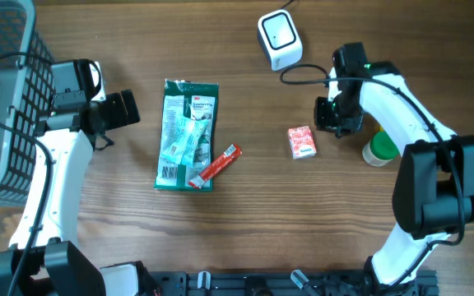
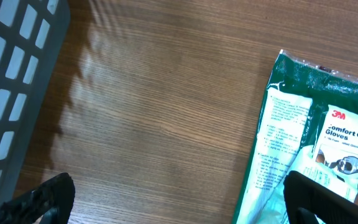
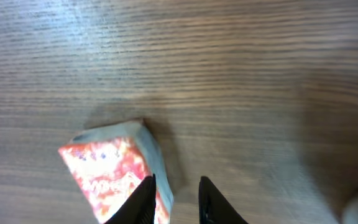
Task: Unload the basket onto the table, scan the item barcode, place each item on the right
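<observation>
Right tool [image 3: 176, 186]: fingers narrowly apart, bare tabletop [image 3: 241, 68] showing in the gap, nothing clamped. Small red box [image 3: 107, 168] lies flat just beside the tool, up against the outer side of one finger and not between the two. Cannot tell if they actually touch.

On the tool's other side, close by, is a green-lidded jar [image 1: 379, 150]. It is only a blur at the wrist view's edge.

Farther out from the tool is the white scanner [image 1: 280, 39], cable trailing off the top edge of the overhead view, well apart from the box.

Beyond the box, away from the tool, is a red sachet [image 1: 218, 164] resting against a green gloves pack [image 1: 188, 134].

Left tool [image 2: 178, 190]: fingers wide apart, empty, hovering near the pack's edge, not touching it. A grey basket [image 1: 6, 99] sits behind it.

Progress, my read: early. No item is lifted and nothing is presented to the scanner. The box looks like the likely item, being nearest the right tool. Left to do: grip it, carry it to the scanner, face the barcode to the window.

Hidden or unclear:
- No barcode is visible on the box in any view.
- The box print is blurred.
- The box's lower part is cut off in the wrist view.
- The direction the scanner window faces is hard to judge.
</observation>
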Motion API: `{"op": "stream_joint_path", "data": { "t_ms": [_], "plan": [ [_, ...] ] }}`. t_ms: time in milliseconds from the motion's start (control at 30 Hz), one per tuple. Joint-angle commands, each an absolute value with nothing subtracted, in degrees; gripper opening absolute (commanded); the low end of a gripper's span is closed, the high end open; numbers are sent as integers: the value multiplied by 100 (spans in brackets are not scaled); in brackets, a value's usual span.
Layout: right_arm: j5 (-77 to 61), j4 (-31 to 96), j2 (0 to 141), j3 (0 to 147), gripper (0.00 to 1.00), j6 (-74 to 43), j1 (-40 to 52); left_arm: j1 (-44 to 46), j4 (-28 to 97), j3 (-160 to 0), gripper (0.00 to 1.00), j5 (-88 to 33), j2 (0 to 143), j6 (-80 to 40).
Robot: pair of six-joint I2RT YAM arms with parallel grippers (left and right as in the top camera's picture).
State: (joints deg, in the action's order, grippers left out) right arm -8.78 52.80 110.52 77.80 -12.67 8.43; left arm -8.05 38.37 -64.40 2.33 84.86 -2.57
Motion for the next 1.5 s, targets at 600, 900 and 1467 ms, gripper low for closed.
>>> {"op": "stream_joint_path", "data": {
  "t_ms": [600, 900, 1467],
  "plan": [
    [-1874, 5153, 11059, 7155, 28, -604, 860, -827, 3822, -6466, 100, 287, 8508, -172],
    [-1942, 5323, 11059, 7155, 28, -961, 952, -827, 3824, -6466, 100, 287, 8508, -172],
    [-2053, 5299, 11059, 7155, 28, -913, 991, -827, 3824, -6466, 100, 287, 8508, -172]
  ]
}}
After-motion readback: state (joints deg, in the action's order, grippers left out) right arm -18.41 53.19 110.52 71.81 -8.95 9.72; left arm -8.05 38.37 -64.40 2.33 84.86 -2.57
